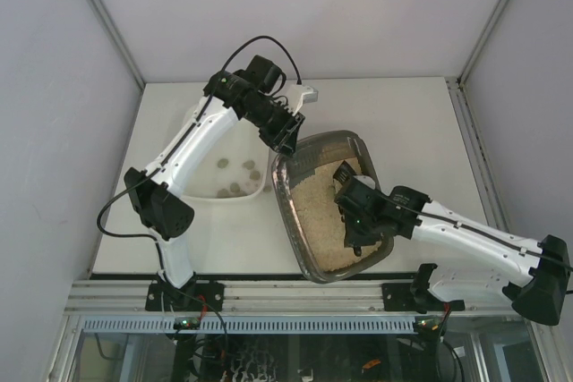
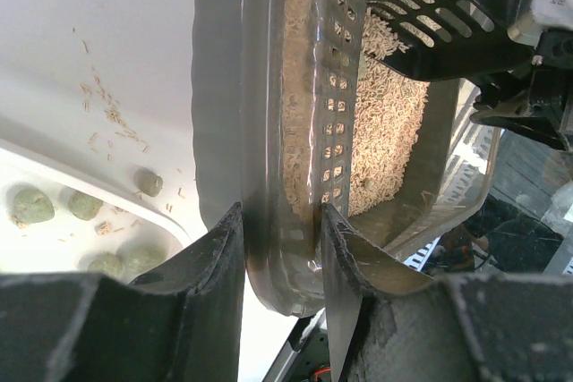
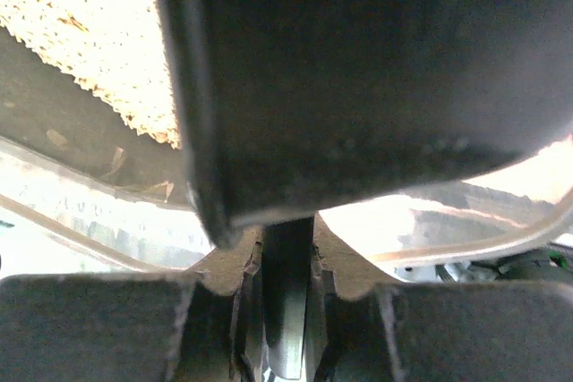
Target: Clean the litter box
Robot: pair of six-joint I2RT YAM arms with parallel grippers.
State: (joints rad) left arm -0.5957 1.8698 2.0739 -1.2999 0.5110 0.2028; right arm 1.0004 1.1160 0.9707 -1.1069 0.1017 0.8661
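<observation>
I'm running a robot test cell in a lab, not a home. A bare white tabletop is boxed in by blank panel walls on metal posts. Both arms are bolted to an aluminium rail along its near edge.

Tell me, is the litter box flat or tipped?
Tipped: the left gripper clamps the far rim of the litter box, and the litter lies heaped at the near end.
</observation>
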